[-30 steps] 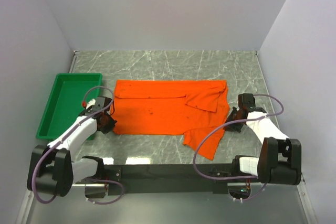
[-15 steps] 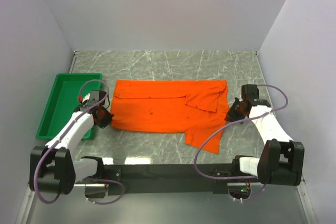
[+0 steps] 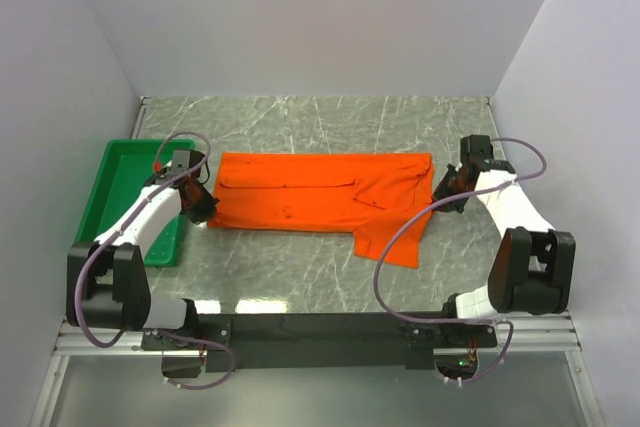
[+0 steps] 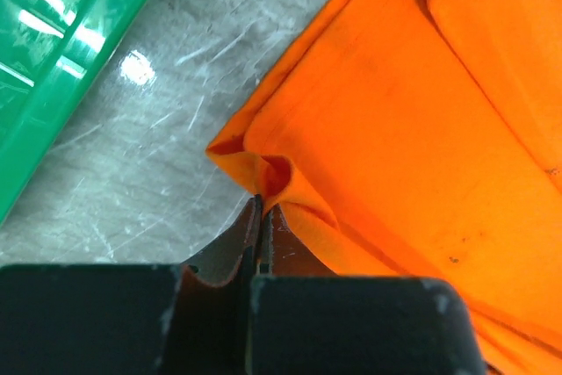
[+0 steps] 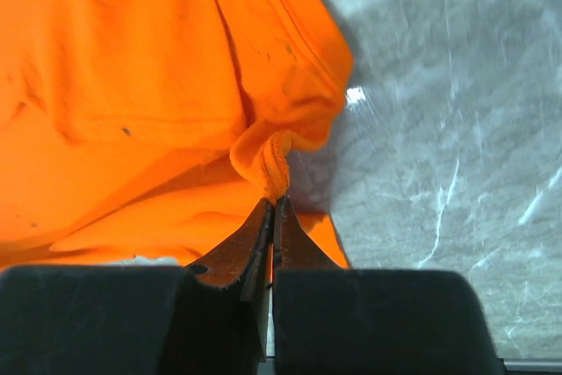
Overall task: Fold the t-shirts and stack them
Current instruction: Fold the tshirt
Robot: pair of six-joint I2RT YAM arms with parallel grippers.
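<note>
Orange t-shirt [image 3: 310, 202] flat on worktop [image 3: 300, 117], my left jaws clamping its near-left corner, right jaws clamping its right edge, arms reaching forward

Light: bright, even, from overhead. Glare: white spots on surface [image 4: 136, 68] and green tray [image 4: 35, 24]. Shadows: soft, beside t-shirt [image 5: 132, 68]. Focus: top view sharp; wrist views' near foreground blurred.

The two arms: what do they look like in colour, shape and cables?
The left arm and the right arm have white links between bulky black joints. A thin purple cable loops loosely along each. The left hand and the right hand are black, with two narrow tapering fingers.
</note>
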